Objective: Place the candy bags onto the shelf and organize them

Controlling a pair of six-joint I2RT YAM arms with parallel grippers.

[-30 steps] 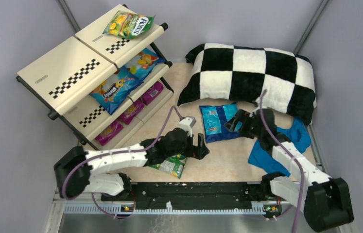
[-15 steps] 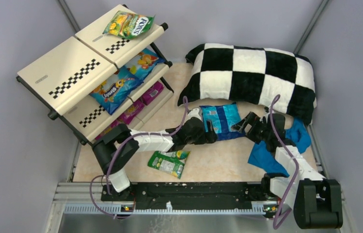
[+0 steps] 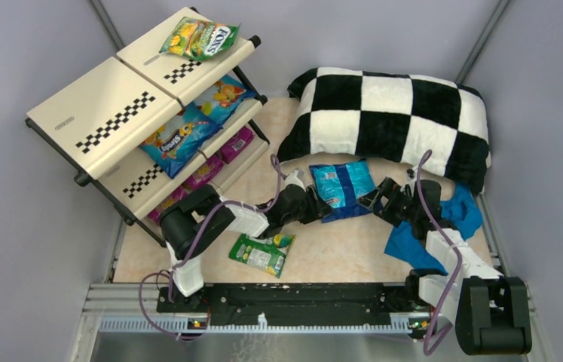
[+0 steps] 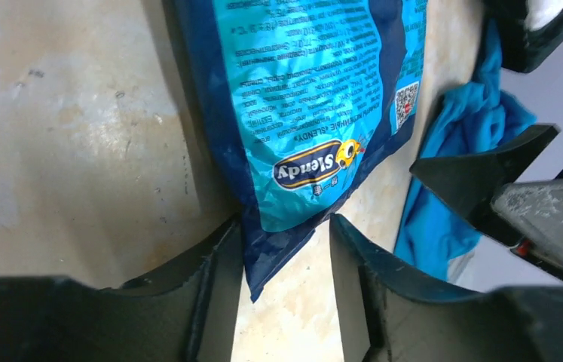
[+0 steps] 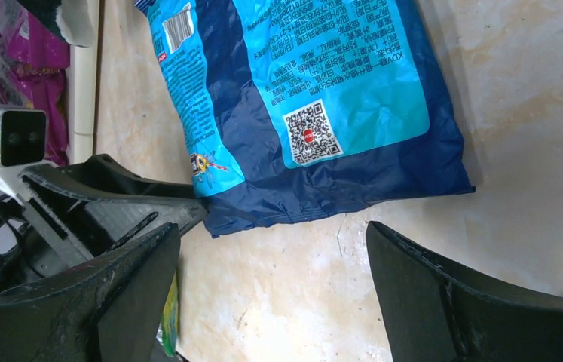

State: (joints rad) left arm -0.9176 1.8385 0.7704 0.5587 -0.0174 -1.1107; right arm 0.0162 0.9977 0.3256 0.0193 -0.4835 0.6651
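Looking from above, I see the shelf (image 3: 105,105) at the upper left already carries most of the candy. The green-yellow bag (image 3: 201,38) lies on the top tier, two blue bags (image 3: 180,139) on the middle tier and the magenta bags (image 3: 203,172) on the lowest one. Two bags are not yet placed. The blue bag (image 3: 342,188) lies flat on the table (image 3: 338,249) in the middle of the frame, just under the pillow (image 3: 384,113). The green-white bag (image 3: 261,253) lies lower, near my bases. My left gripper (image 3: 314,205) is at the left edge of the blue bag and my right gripper (image 3: 376,197) at its right edge, with the blue cloth (image 3: 459,215) beside that arm.

In my left wrist view, the lower corner of the blue bag (image 4: 316,90) sits between my fingers (image 4: 210,286). They stand close on both sides of it, but I cannot tell if they really pinch it.

In my right wrist view, my right gripper (image 5: 272,230) is spread wide and holds nothing. The blue bag (image 5: 323,98) fills the upper middle, apart from both fingers.

I judge the task is more than half done. The blue bag is the step in hand, and the green-white bag is left.
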